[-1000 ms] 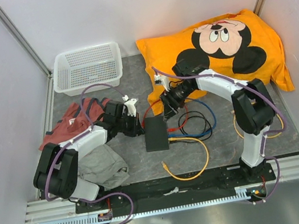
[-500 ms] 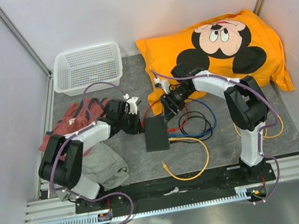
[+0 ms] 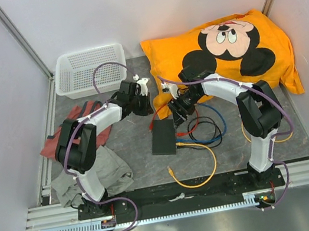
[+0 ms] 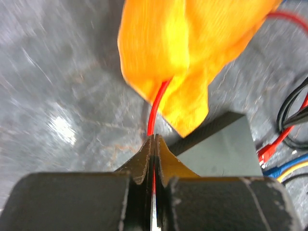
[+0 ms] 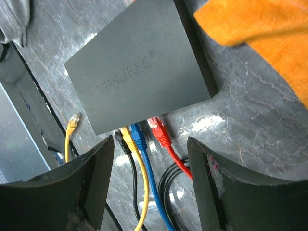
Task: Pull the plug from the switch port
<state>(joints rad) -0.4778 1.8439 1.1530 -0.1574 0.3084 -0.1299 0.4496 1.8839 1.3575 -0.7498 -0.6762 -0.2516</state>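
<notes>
While the left fingers (image 4: 144, 156) are shut above the red cable (image 4: 155, 106), the switch (image 5: 139, 72) lies just beyond the right fingers (image 5: 94, 173), spread wide, red plug (image 5: 159, 131) between them. Best to close on that plug alone, then draw straight out.

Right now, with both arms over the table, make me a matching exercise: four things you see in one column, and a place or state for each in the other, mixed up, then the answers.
Things:
1. left pincer
2. right pincer
3. white basket
4. loose yellow plug

Places or states:
A. at the far left of the table
B. shut above the red cable
C. lying on the table, in no port
D. open, by the port side of the switch

Pairs: 1-B, 2-D, 3-A, 4-C
</notes>
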